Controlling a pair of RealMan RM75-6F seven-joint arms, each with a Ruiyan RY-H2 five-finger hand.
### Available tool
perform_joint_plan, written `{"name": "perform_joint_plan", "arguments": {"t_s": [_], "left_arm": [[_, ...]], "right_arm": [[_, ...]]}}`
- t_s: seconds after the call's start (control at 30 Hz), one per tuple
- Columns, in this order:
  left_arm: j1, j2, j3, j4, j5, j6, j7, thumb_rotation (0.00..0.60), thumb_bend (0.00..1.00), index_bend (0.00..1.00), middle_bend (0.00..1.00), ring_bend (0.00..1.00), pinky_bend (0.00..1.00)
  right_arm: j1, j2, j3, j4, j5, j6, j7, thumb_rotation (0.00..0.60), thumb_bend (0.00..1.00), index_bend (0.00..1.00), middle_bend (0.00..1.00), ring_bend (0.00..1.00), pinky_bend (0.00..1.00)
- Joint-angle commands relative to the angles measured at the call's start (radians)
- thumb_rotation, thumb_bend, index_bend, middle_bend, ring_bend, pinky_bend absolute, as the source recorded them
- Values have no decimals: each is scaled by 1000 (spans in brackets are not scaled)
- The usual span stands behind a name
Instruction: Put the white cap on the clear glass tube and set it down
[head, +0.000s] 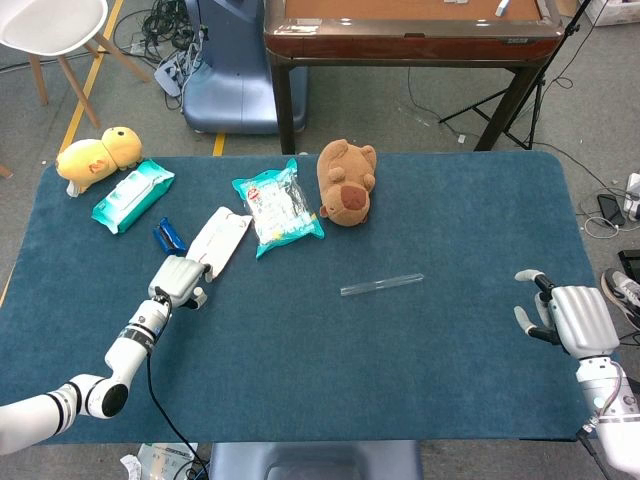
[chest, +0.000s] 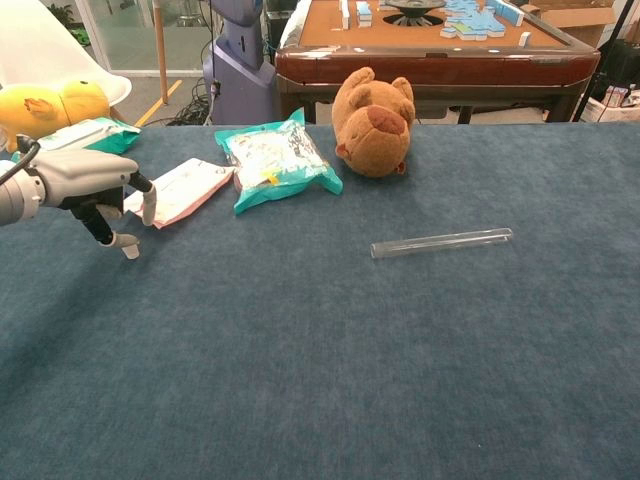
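Note:
The clear glass tube (head: 381, 285) (chest: 441, 242) lies flat on the blue table cover, right of centre, with neither hand near it. The small white cap (chest: 131, 250) stands on the cover at the left. My left hand (head: 178, 280) (chest: 92, 185) hovers right beside the cap, pointing mostly level. The thumb (chest: 119, 240) touches or overlaps the cap, while the fingers stay apart from it. In the head view the cap shows at the thumb's tip. My right hand (head: 565, 318) hangs at the table's right edge, fingers apart, holding nothing.
Just beyond the left hand lie a white pouch (head: 220, 240) (chest: 178, 190) and a blue item (head: 169, 238). Further back sit a teal snack bag (head: 277, 208), a brown plush bear (head: 345, 185), a wipes pack (head: 132, 195) and a yellow plush duck (head: 98, 152).

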Motion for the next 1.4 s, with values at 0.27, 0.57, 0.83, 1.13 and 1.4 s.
{"name": "perform_joint_plan", "arguments": {"t_s": [0.27, 0.57, 0.83, 1.13, 1.4], "left_arm": [[15, -11, 9, 23, 6, 4, 2, 600, 274, 445, 1000, 1000, 1000], [14, -33, 8, 61, 20, -4, -5, 600, 275, 457, 1000, 1000, 1000], [17, -50, 8, 91, 36, -6, -10, 600, 275, 488, 1000, 1000, 1000], [20, -59, 4, 114, 38, -16, -18, 600, 277, 495, 1000, 1000, 1000], [20, -62, 0, 121, 40, -25, -20, 600, 278, 512, 1000, 1000, 1000]], "right_arm": [[2, -4, 1, -1, -1, -4, -3, 600, 349, 339, 866, 927, 903], [-3, -4, 1, -6, 4, 1, -10, 600, 349, 339, 866, 927, 903], [-4, -3, 2, -8, 8, 1, -14, 600, 349, 339, 866, 927, 903], [-3, -6, 3, -7, 14, -4, -17, 600, 349, 339, 866, 927, 903], [-1, -7, 5, -6, 19, -9, -19, 600, 349, 340, 867, 927, 903]]}}
